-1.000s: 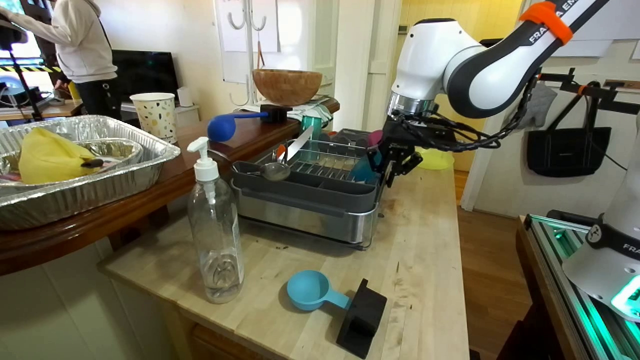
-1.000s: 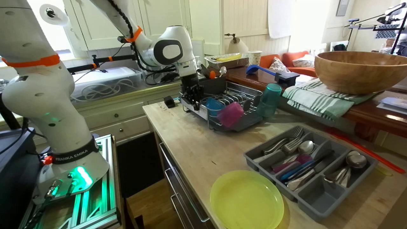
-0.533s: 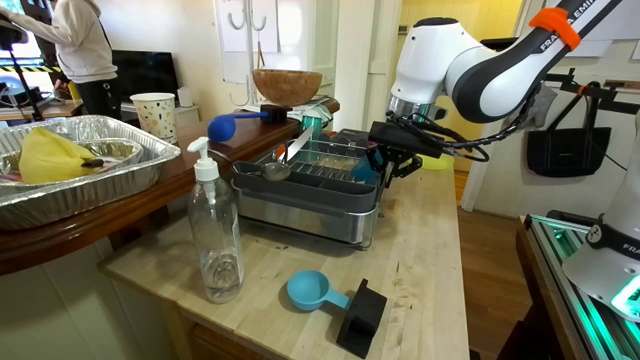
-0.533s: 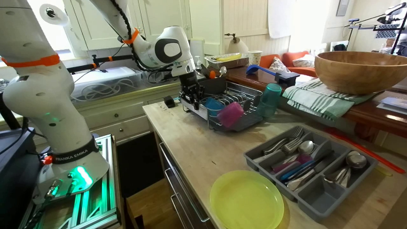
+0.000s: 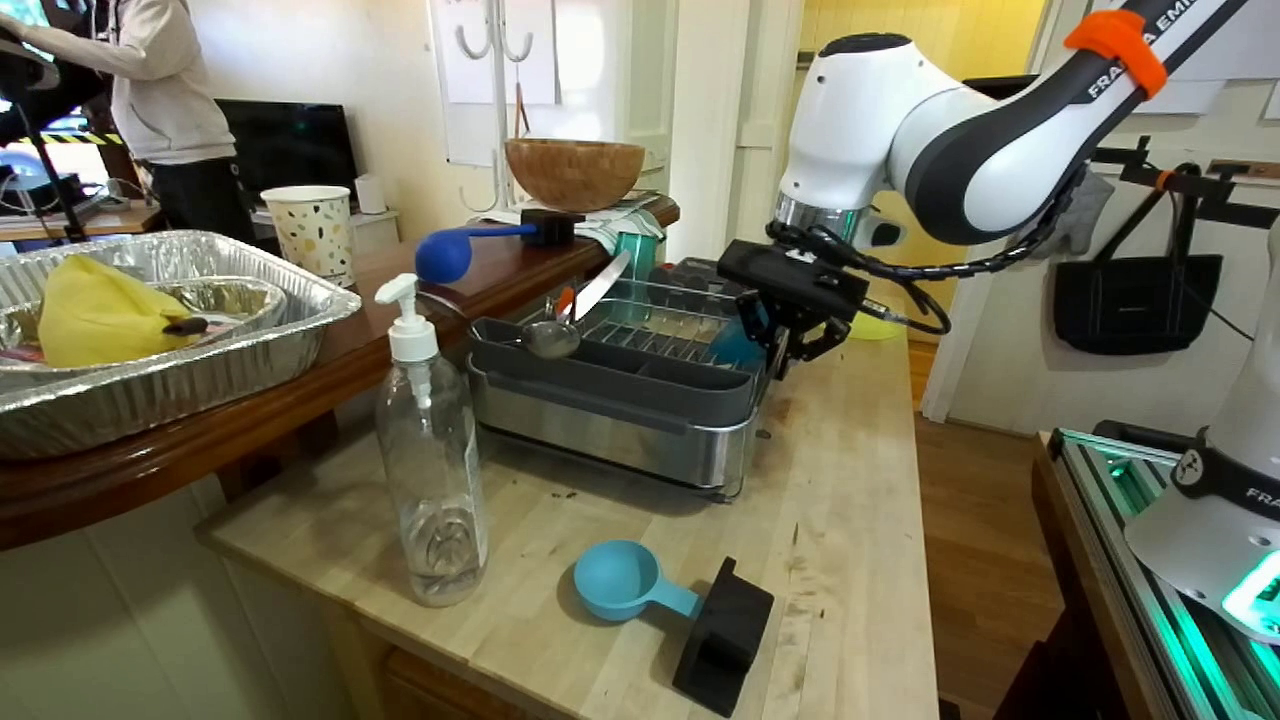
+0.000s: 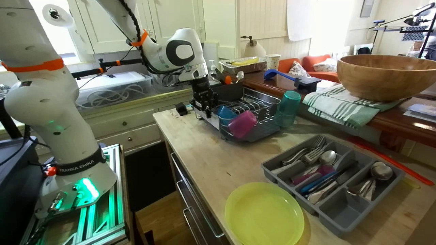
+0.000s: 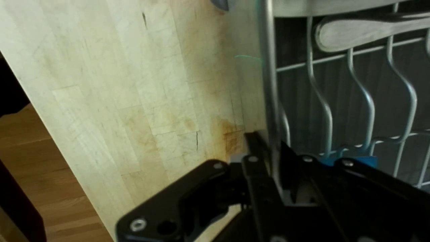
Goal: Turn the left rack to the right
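Gripper [image 7: 270, 141] pinched tight on the near rim [image 7: 269, 67] of the rack [image 5: 610, 440], jaws straddling it, one finger outside above the counter [image 7: 161, 101], one inside; nothing else in hold that I can see. Rack sits on the counter, its whole body off to one side of the jaws, away from the robot's base [image 6: 68, 180]. Hold is partway along that rim, between the caddy [image 5: 610, 385] end and the end with the pink cup [image 6: 243, 124]; blue cup [image 6: 226, 114] is inside, just beside the jaws. Rim looks askew to the counter's edge; long axis hard to call from where I stand. One arm [image 6: 180, 52] only, so it does the turn: my guess, jaws swing in an arc and the far side trails. Off-centre pull may drag rather than spin, and the pink cup could drop.
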